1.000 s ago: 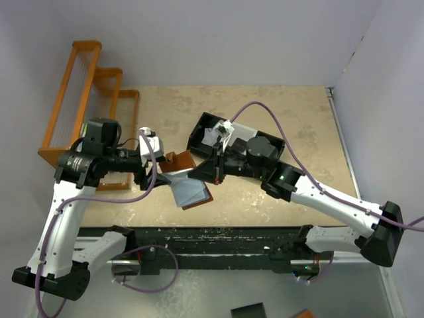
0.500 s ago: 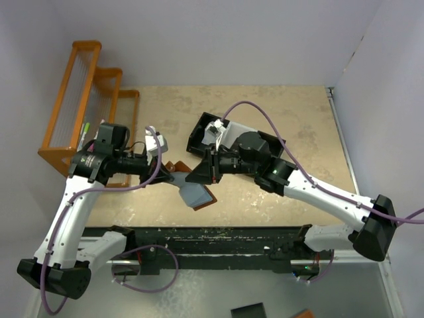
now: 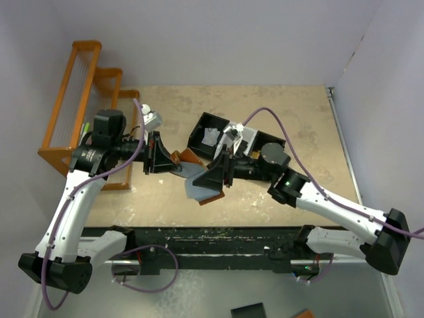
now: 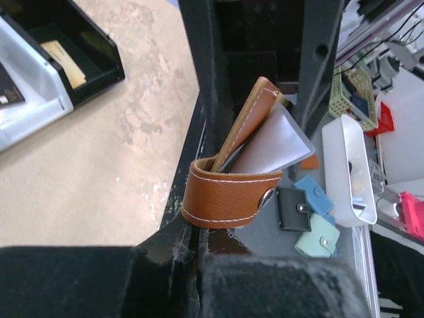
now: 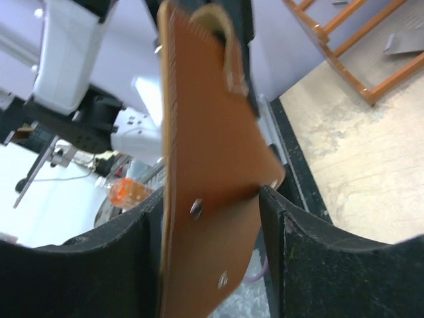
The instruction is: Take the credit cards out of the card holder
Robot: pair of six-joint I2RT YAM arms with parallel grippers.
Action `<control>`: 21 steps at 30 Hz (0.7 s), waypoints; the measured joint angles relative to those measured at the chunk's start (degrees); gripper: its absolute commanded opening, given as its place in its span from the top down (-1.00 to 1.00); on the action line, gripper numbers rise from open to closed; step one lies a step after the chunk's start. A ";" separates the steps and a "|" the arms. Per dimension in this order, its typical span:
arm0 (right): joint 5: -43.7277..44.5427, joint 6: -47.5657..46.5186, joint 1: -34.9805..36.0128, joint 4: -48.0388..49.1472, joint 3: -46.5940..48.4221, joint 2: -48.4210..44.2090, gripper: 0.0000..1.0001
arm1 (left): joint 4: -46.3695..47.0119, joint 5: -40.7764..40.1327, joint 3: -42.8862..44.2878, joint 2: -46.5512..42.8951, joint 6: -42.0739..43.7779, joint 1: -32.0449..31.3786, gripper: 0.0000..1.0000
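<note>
The card holder, a brown leather wallet with pale blue-grey lining, hangs open in the air between the two arms. My left gripper is shut on its snap-tab end; in the left wrist view the jaws pinch just under the tab's loop. My right gripper stands open around the other flap. In the right wrist view the brown outer face stands between the spread fingers. The credit cards are hidden; none shows outside the holder.
A black-and-white tray with a white paper scrap sits behind the right gripper. An orange wire rack stands at the table's left edge. Below the front edge lie several small wallets and a white bin.
My left gripper has shut on the holder's tab end. My right gripper, shut on the holder a second ago, has opened around its flap.
</note>
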 measured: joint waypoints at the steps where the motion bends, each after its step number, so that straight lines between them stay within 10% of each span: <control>1: -0.44 0.22 -0.13 0.52 -1.22 -1.64 -0.23 | 1.44 0.61 0.13 -0.02 -1.64 0.09 1.00; 9: -2.32 -0.98 -0.13 -1.55 -4.94 -12.04 -0.24 | 9.62 1.22 0.44 -1.36 -11.19 0.48 1.00; 21: 2.60 -4.87 -0.13 -3.52 -8.26 -19.96 0.55 | 14.29 2.38 0.44 -1.75 -17.86 0.48 1.00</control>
